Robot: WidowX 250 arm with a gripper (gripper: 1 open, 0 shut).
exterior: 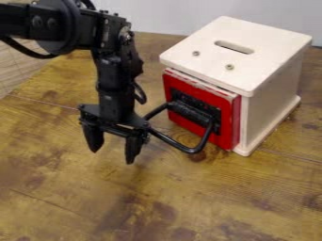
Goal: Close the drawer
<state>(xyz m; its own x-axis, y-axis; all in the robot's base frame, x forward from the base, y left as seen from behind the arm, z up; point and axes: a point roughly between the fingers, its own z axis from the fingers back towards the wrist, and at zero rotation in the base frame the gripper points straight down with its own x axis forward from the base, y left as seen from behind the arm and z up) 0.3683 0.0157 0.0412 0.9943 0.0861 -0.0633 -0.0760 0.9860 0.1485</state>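
I have the end effector (113, 149) low above the bench (75, 193), its 2 fingers spread wide, just beside the black loop handle (186, 143). The red-fronted drawer (201, 111) sits in the open side of the cream-white cabinet (258, 71).

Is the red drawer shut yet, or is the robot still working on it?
The red drawer looks almost all in, its front close against the white cabinet. The claw is open beside the black handle, holding nothing. Maybe just a last little push is left.
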